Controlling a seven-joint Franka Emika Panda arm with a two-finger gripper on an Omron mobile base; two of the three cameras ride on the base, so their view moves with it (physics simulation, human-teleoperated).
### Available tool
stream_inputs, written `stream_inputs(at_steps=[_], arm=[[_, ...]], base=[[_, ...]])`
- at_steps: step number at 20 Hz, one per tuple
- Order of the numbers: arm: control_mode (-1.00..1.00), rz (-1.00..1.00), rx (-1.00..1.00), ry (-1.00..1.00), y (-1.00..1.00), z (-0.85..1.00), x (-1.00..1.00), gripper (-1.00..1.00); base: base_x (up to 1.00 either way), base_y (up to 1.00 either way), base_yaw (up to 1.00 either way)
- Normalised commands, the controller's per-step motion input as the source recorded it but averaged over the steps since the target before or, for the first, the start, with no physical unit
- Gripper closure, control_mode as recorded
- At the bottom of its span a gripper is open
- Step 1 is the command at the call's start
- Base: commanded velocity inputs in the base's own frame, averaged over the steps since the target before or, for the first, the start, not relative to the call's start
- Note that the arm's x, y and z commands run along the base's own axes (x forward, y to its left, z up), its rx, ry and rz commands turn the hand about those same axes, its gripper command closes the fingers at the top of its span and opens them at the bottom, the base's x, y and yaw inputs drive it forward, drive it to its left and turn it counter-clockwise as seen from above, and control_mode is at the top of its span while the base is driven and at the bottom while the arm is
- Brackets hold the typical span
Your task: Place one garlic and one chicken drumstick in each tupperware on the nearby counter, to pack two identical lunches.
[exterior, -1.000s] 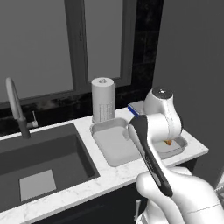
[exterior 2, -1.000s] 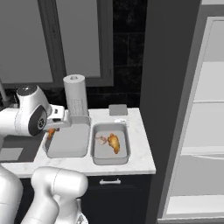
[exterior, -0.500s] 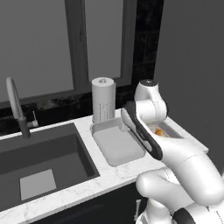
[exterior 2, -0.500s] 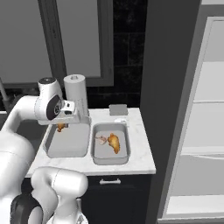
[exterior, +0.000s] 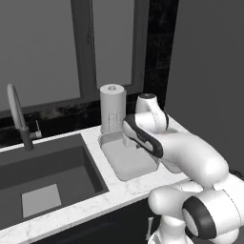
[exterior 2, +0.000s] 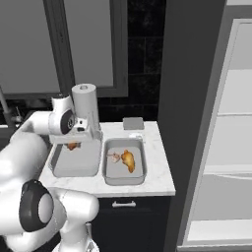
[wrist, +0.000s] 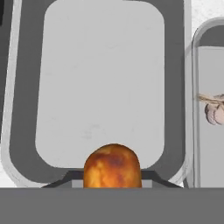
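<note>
Pinching drumstick (wrist: 112, 165), fingers (exterior 2: 74, 143) hover above left tupperware (wrist: 26, 131) rim, interior bare.

Two tupperwares sit side by side on the counter (exterior 2: 157, 162); the right tupperware (exterior 2: 124, 173) holds a drumstick (exterior 2: 128, 160).

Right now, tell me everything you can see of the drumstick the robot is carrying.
The drumstick is roasted golden-brown with darker orange patches and looks glossy. The hand view shows its rounded meaty end poking up between the shut jaws of the gripper; its bone end is hidden. It hangs above the near edge of the empty tupperware, apparently touching nothing but the jaws.
</note>
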Motion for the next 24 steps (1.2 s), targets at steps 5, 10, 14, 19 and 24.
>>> stream_inputs(at_steps=[5,10,14,19,24], arm=[[-1.0,0.0,0.0,-0.15,0.0,-0.42,0.5,1.0],[-1.0,0.0,0.0,-0.02,0.0,-0.04,0.43,1.0],[-1.0,0.0,0.0,-0.03,0.0,-0.4,0.06,1.0],[-1.0,0.0,-0.02,-0.01,0.0,-0.66,0.02,1.0],[-1.0,0.0,-0.01,0.0,0.0,-0.29,0.0,1.0]], base=[[0.0,0.0,0.0],[0.0,0.0,0.0],[0.0,0.0,0.0],[0.0,0.0,0.0],[0.0,0.0,0.0]])
